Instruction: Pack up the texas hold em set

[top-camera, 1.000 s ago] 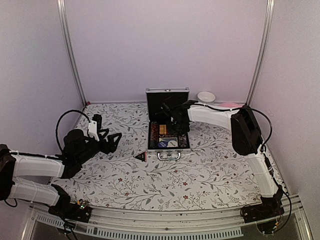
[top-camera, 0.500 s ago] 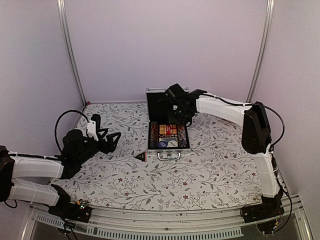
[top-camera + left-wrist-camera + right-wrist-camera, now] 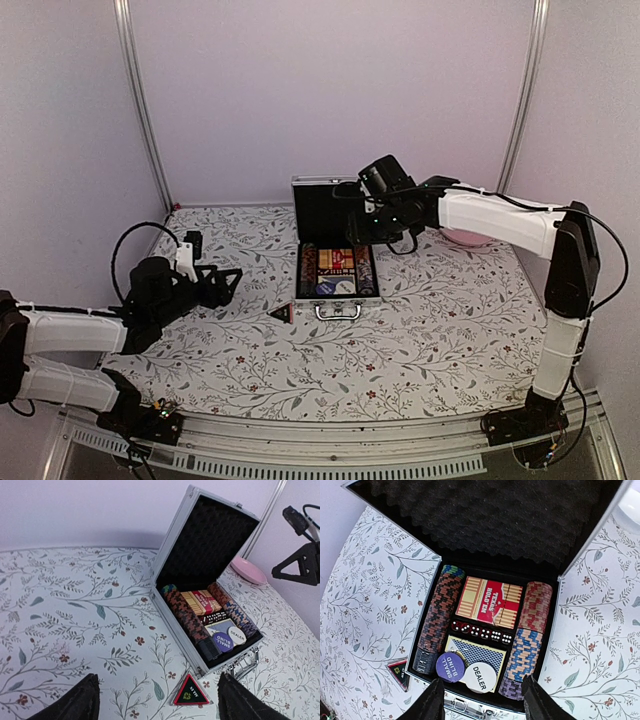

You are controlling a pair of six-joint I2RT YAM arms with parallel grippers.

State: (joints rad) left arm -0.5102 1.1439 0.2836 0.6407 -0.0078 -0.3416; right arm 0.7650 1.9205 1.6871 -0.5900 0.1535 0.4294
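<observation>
The open case (image 3: 338, 270) is sitting on the worktop (image 3: 430, 340) beneath the right end effector (image 3: 368, 230), with chip rows (image 3: 440, 615) lining both sides and the card pack (image 3: 490, 602) and dice (image 3: 481, 630) between them. The triangular piece (image 3: 191, 692) is lying just ahead of the left end effector (image 3: 156, 703), beside the case's near corner.

Plain pale lilac walls (image 3: 330, 90) close the back and both sides, a slim aluminium post (image 3: 144, 110) rises in each rear corner, and soft even light falls on the bench (image 3: 450, 340), covered with a white leaf-and-flower printed cloth (image 3: 240, 362).
</observation>
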